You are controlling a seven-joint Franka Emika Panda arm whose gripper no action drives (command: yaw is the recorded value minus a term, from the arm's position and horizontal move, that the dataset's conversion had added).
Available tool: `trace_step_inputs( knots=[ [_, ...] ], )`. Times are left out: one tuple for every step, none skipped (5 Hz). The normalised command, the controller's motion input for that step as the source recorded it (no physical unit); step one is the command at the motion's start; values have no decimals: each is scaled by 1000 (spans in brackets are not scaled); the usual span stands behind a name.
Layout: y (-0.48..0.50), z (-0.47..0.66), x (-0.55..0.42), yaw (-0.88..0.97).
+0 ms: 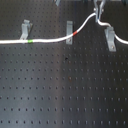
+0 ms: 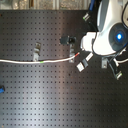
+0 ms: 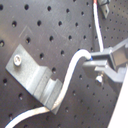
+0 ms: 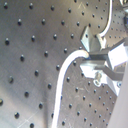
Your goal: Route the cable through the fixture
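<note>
In both wrist views the grey metal gripper (image 3: pixel 100 64) is pinched shut on the long thin white cable (image 3: pixel 70 80), the cord emerging from between its fingertips and curving down past an angled grey metal bracket (image 3: pixel 35 75) bolted to the black perforated board (image 3: pixel 45 25); the cord runs along that bracket's edge. In the first exterior view the cable (image 1: pixel 50 40) lies across the board from the first exterior view's left, its short green band (image 1: pixel 31 40) just below the first grey bracket (image 1: pixel 24 29), its short red band (image 1: pixel 75 33) beside the middle bracket (image 1: pixel 69 31), then rises to the gripper (image 1: pixel 98 12) and drops past a third bracket (image 1: pixel 110 38). In the second exterior view the white robot arm (image 2: pixel 107 30) hangs over the board's right side, and a small blue object (image 2: pixel 2 90) sits at the second exterior view's left edge.
</note>
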Motion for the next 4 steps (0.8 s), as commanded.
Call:
trace_step_inputs(
  knots=[
    [-143,-727,-11,0],
    [-112,-751,-4,20],
    [-21,-483,5,197],
    [0,0,0,311]
  ],
)
